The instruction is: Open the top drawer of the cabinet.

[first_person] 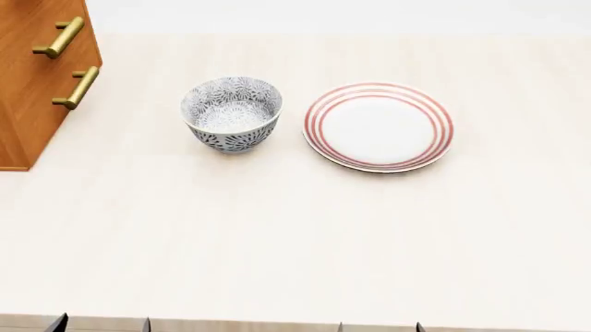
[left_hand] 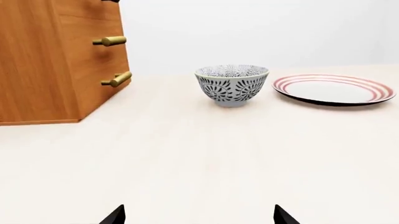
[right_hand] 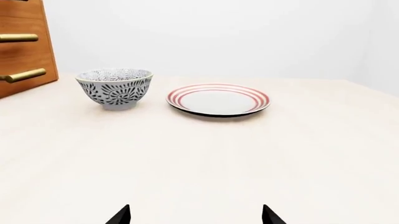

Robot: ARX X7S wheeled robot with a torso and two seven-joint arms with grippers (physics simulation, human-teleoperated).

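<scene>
Nearest, at the bench's (first_person: 277, 242) front edge: the left claw (left_hand: 196, 215) and the right claw (right_hand: 195, 215), only the dark fingertips showing, each pair set wide apart with nothing between them, both hanging low over bare pale wood.

Mid-bench, toward the left: one patterned bowl (first_person: 232, 113), blue-grey floral print inside and out, upright, nothing visible in it. Just beside it on its right, not touching: one white plate (first_person: 378, 126) with red concentric rings near the rim, lying flat.

Far left corner: the cabinet (first_person: 28, 90), orange-brown wood, standing on the bench, well apart from both claws and near the bowl. Two brass bar handles (first_person: 60, 37) show on its front in the head view, one above the other, both drawer fronts flush with the face. The top drawer is cut off by the frame in every view; whether it is closed cannot be told. Behind everything, a plain pale wall (right_hand: 218, 37).
</scene>
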